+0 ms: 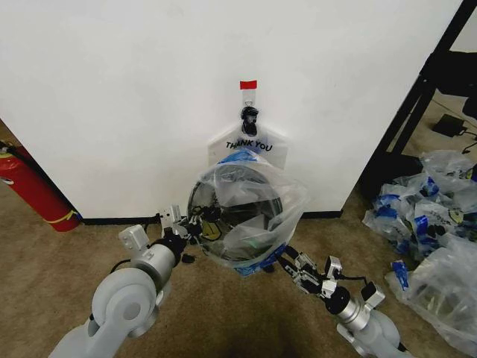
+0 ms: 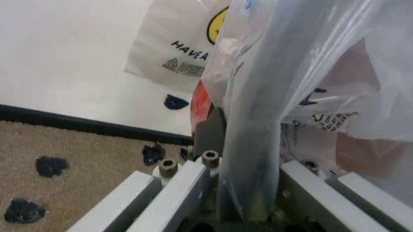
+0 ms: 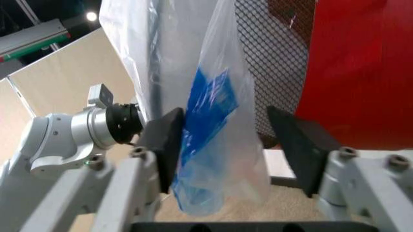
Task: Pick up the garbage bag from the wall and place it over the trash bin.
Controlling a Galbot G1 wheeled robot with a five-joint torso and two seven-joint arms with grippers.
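Garbage bag [image 1: 250,212] draped over trash bin [image 3: 361,72]. Left hand [image 2: 248,193] clenched on bag edge; right hand [image 3: 223,145] released, bag between its fingers.

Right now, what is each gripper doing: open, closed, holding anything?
Left gripper: closed on the garbage bag, at the trash bin's left side.
Right gripper: jaws open, a blue-printed fold of the bag hanging between them.

The scene is viewed from above, facing the wall [image 1: 112,97]. The garbage bag [image 1: 250,205] (seen by all three cameras) is viewed close-up from both wrists.
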